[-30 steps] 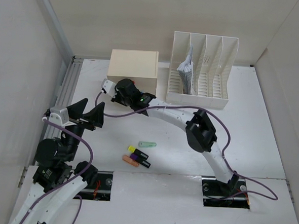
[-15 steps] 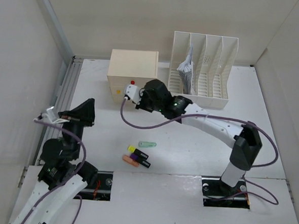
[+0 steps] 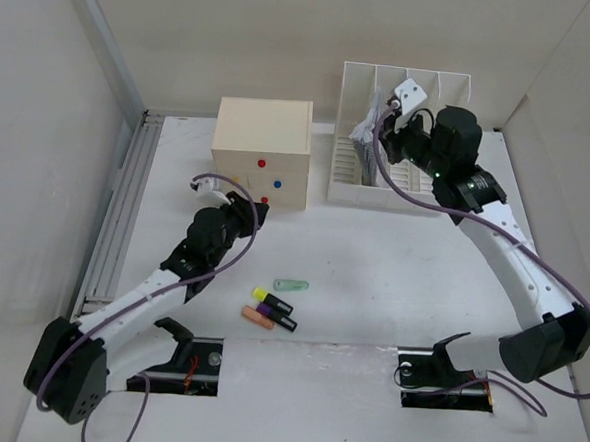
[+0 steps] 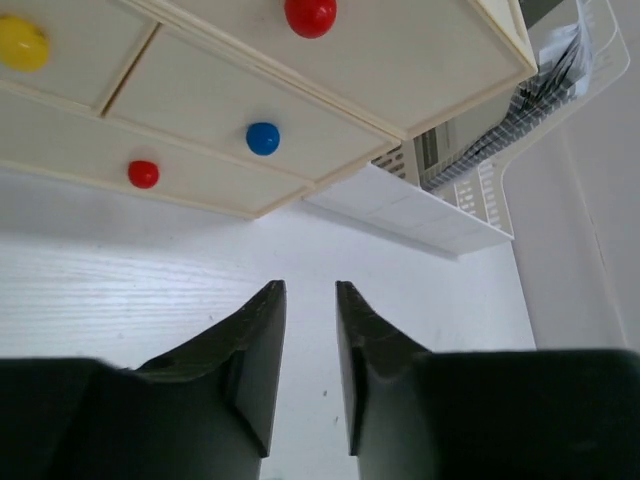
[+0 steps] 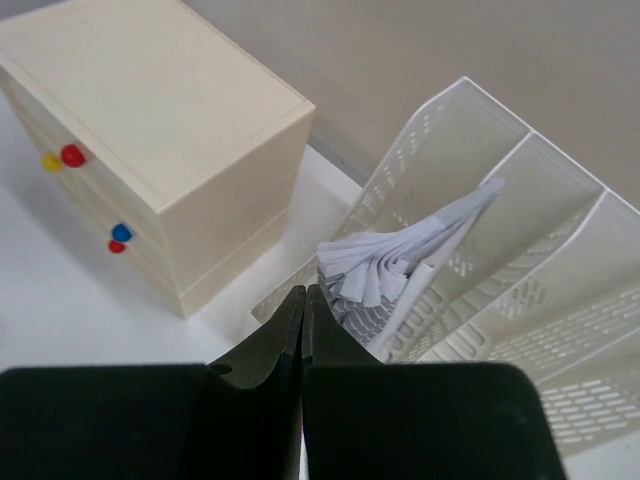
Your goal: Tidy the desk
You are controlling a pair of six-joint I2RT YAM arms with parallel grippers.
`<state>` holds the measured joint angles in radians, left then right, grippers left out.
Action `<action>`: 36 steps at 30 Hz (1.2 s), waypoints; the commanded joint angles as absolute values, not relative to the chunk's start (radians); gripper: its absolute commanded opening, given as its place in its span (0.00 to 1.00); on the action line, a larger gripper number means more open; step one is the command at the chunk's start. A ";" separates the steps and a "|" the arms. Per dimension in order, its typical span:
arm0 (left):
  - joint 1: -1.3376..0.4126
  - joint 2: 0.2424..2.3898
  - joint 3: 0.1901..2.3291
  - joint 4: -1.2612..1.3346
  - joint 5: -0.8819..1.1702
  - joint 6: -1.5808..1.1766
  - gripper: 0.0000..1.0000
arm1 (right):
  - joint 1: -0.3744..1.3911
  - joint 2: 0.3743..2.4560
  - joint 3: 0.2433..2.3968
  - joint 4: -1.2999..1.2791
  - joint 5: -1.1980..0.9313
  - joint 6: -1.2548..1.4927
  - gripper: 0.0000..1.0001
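At the drawer box front — left gripper hangs low over the desk, jaws a narrow slit apart, nothing between them. Right gripper is pressed together, empty, above the file rack near the papers. Desk spans the whole floor; markers lie loose mid-desk, well apart from both arms. Looks like the drawer-opening step — next move needs the left jaws lined up on a knob; blue knob is roughly straight ahead.
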<state>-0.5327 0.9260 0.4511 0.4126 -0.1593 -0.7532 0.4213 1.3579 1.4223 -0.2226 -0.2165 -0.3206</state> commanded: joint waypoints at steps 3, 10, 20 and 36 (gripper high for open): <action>-0.483 1.089 0.445 0.744 0.024 -0.813 0.35 | 0.370 1.328 1.391 -0.179 -0.442 -0.222 0.00; -0.439 1.293 0.422 0.955 0.074 -0.910 0.54 | 0.360 1.307 1.381 -0.161 -0.474 -0.213 0.00; -0.430 1.417 0.509 1.008 0.002 -0.876 0.48 | 0.360 1.298 1.362 -0.161 -0.483 -0.213 0.00; -0.439 1.595 0.664 0.942 -0.077 -0.857 0.40 | 0.360 1.289 1.344 -0.143 -0.483 -0.213 0.00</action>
